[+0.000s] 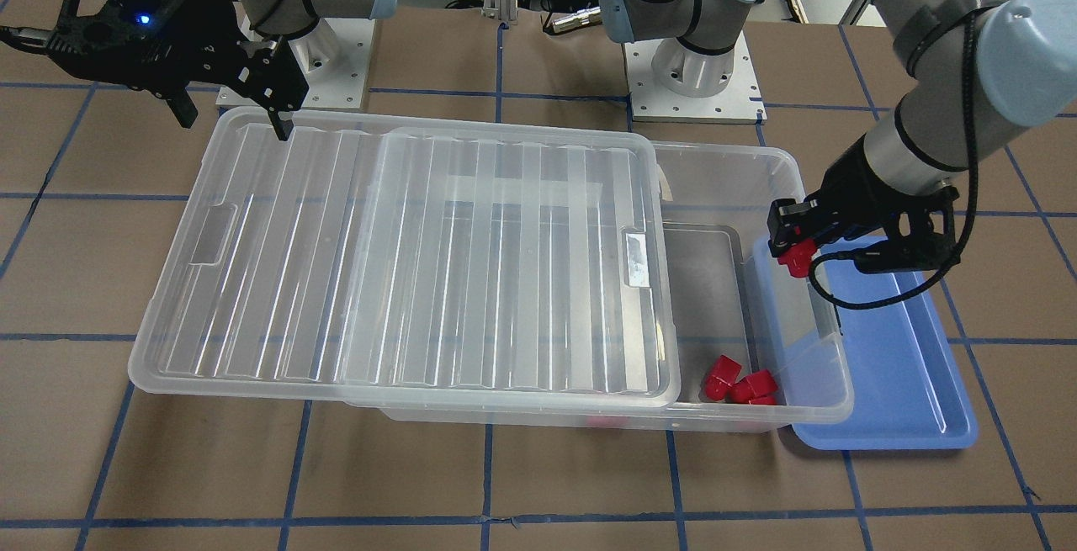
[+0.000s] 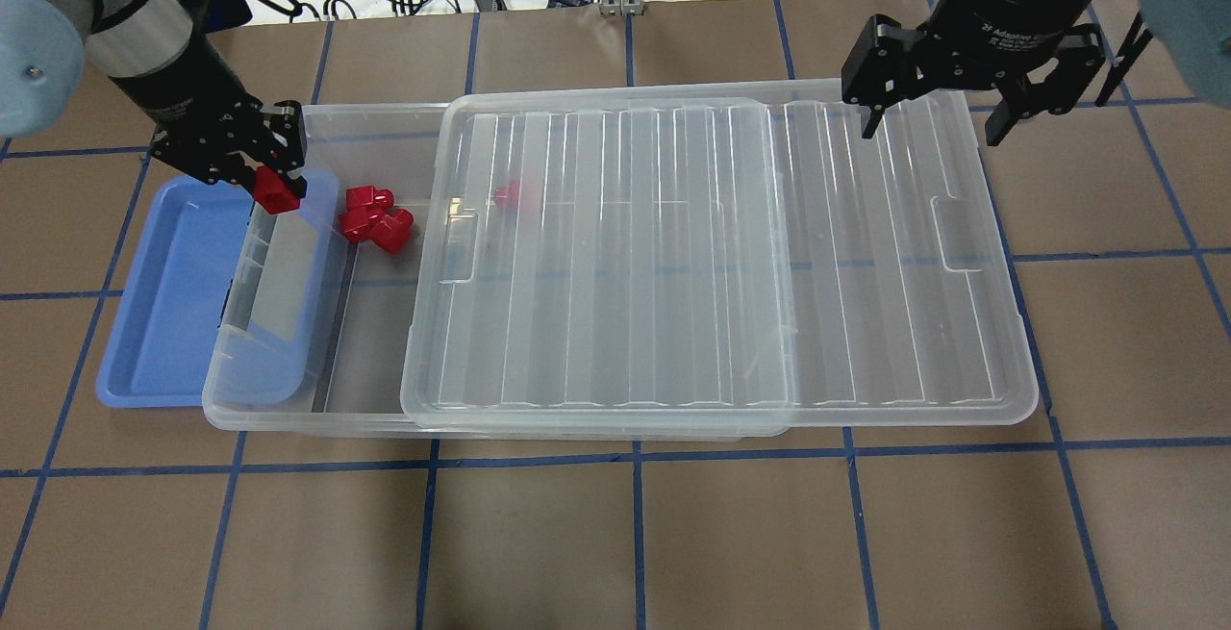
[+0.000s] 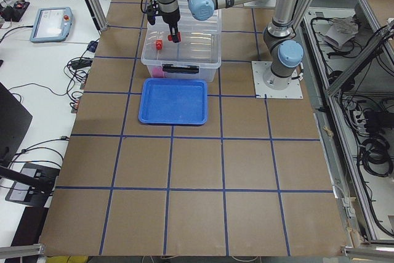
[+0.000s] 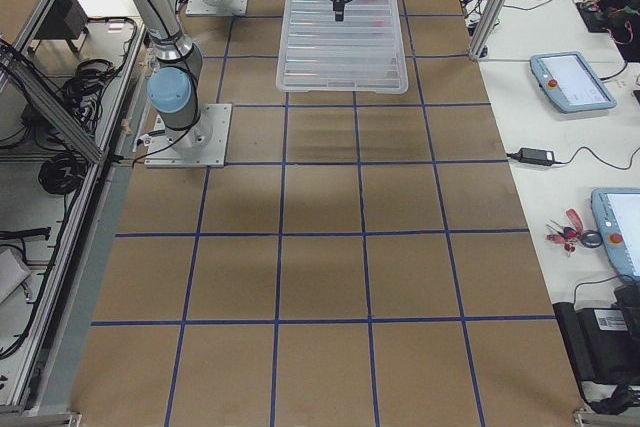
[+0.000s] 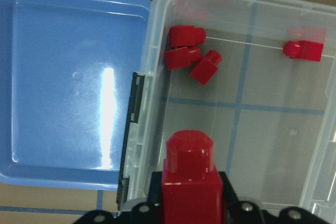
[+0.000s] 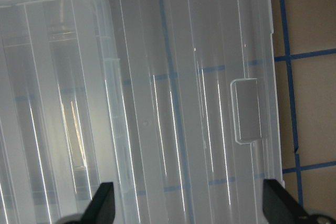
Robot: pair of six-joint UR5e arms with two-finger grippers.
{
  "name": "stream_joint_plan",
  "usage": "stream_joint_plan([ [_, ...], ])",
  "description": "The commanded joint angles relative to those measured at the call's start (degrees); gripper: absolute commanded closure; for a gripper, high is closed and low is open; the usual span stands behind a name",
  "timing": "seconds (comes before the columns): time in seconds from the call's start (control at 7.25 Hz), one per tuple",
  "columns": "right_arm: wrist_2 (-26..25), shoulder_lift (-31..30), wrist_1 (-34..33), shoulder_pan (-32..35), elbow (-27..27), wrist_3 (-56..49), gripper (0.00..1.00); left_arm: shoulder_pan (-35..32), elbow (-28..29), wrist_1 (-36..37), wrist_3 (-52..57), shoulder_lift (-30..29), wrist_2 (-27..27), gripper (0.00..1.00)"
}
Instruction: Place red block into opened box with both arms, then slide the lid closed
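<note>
We judge the main risk to be a drop too near the rim. The left tool (image 2: 279, 183), clamped on the red block (image 5: 189, 179), hangs just inside the box's (image 2: 252, 407) 9 o'clock end in the overhead view. A release here could clip the wall and bounce the block into the blue tray (image 2: 173, 303) alongside.

The right tool (image 2: 931, 128), fingers apart, hovers over the lid's (image 2: 712, 255) 1 o'clock edge. An off-centre push there could skew and jam the lid.

The box holds three loose red blocks (image 2: 373, 221) at its open end and a fourth block (image 2: 508, 193) beneath the lid, which overhangs toward 3 o'clock.
</note>
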Motion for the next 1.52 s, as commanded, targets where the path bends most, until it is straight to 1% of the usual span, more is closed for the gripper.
stream_joint_plan([
  [0.0,-0.42,-0.12,-0.05,0.04,-0.06,-0.04,0.0,-0.71,-10.01,11.36,0.03,0.15,0.05,1.0],
  [0.14,-0.5,-0.12,-0.05,0.04,-0.06,-0.04,0.0,-0.71,-12.75,16.9,-0.22,-0.63,0.05,1.0],
  [0.41,-0.24,-0.12,0.04,0.04,0.02,0.05,0.0,-0.71,-16.1,18.27,0.48,-1.34,0.05,1.0],
  [0.83,-0.5,-0.12,0.04,0.04,0.02,0.05,0.0,-0.71,-19.62,21.69,0.74,-1.87,-0.04,1.0],
  [1.1,-0.59,-0.12,0.12,0.04,0.02,-0.04,0.0,-0.62,-19.98,23.54,0.65,-3.71,-0.04,1.0],
  [1.38,-0.59,-0.12,0.13,0.04,0.02,-0.04,0.0,-0.54,-20.16,23.72,0.57,-5.2,-0.04,1.0],
])
